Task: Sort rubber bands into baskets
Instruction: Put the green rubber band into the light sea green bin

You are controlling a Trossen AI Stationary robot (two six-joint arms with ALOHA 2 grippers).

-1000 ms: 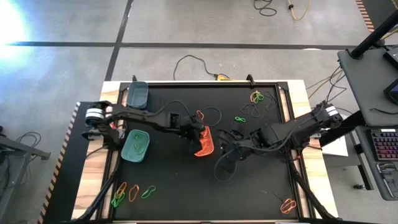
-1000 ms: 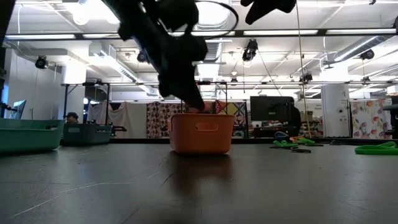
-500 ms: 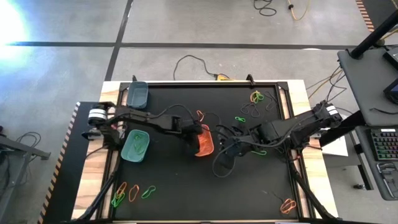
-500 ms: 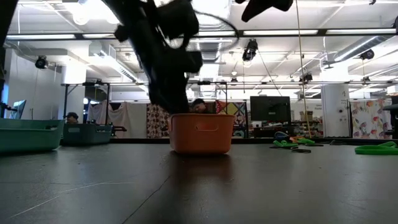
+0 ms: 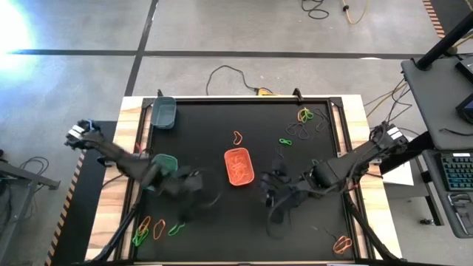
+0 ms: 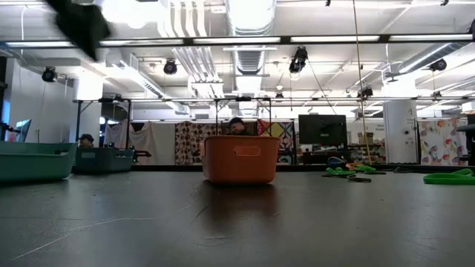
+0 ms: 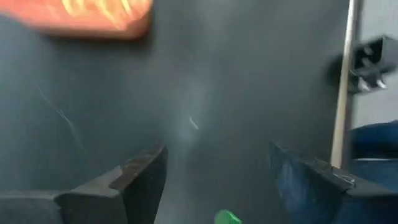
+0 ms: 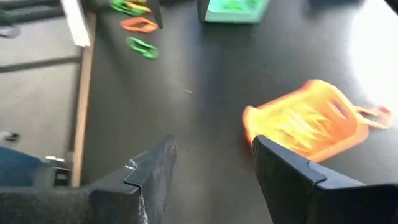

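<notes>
The left gripper (image 7: pixel 214 180) hangs with its jaws spread and empty above the matte black counter (image 5: pixel 222 214), near the loose thin rubber bands (image 5: pixel 159 229) at the front-left corner. The right gripper (image 8: pixel 211 168), jaws also parted and empty, hovers just right of the shallow, rounded orange basket (image 5: pixel 239 165). The light teal basket (image 5: pixel 164 164) and dark teal basket (image 5: pixel 164 112) sit left.

An orange basket (image 6: pixel 241 159) stands on the dark bench (image 6: pixel 237 222), far below and right of a blurred dark arm part (image 6: pixel 78 26); two teal baskets (image 6: pixel 35 161) sit left of the orange one.
</notes>
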